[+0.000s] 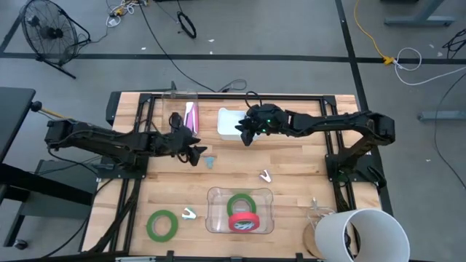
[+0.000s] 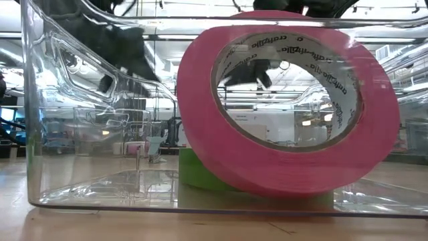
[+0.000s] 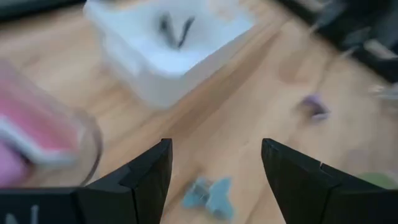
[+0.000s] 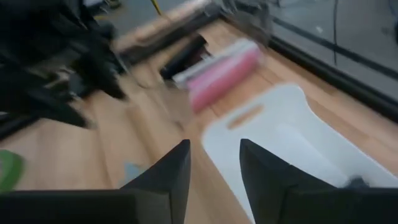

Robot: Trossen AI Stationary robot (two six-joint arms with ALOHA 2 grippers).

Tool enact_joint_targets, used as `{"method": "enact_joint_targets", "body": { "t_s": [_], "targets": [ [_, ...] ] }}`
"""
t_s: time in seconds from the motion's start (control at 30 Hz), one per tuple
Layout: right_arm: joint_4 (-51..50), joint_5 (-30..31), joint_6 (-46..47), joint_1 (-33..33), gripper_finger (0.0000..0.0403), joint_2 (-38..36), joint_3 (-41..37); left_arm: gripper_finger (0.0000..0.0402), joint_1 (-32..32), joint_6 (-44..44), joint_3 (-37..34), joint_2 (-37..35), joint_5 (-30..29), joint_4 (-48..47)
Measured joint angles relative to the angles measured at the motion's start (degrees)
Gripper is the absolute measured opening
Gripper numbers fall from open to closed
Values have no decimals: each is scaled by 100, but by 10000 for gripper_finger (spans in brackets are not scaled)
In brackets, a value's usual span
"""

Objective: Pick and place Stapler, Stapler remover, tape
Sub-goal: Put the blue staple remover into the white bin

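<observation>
A red tape roll (image 1: pixel 242 221) leans on a green roll (image 1: pixel 240 204) inside a clear bin (image 1: pixel 215 218); the low view shows the red roll (image 2: pixel 287 167) tilted over the green one (image 2: pixel 200 174). Another green roll (image 1: pixel 162 225) lies flat on the table. A pink stapler (image 1: pixel 191 116) lies in a clear container. A blue staple remover (image 1: pixel 210 161) lies on the wood. My left gripper (image 1: pixel 195 154) is open just left of it, and it shows between the fingers (image 3: pixel 208 196). My right gripper (image 1: pixel 247 135) is open and empty at the white tray (image 1: pixel 227 116).
Two pale staple removers lie on the wood, one (image 1: pixel 266 175) right of centre and one (image 1: pixel 189 214) beside the bin. A white bucket (image 1: pixel 360 234) stands at the near right corner. The white tray (image 3: pixel 168 56) holds something small and dark (image 3: pixel 174 28).
</observation>
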Motion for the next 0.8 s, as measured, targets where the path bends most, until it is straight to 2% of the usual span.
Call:
{"method": "enact_joint_targets", "body": {
  "t_s": [0.2,0.43,0.7,0.8],
  "targets": [
    [142,29,-92,159,139,-287,0,250,-4,-869,-4,693,43,3],
    [103,217,-154,261,139,-329,0,250,-209,-1221,0,1349,133,34],
    [72,306,-154,259,139,-329,0,249,-544,-1504,0,1431,126,90],
    [75,306,-150,259,139,-329,0,249,-707,-1640,0,1475,-50,95]
  ]
}}
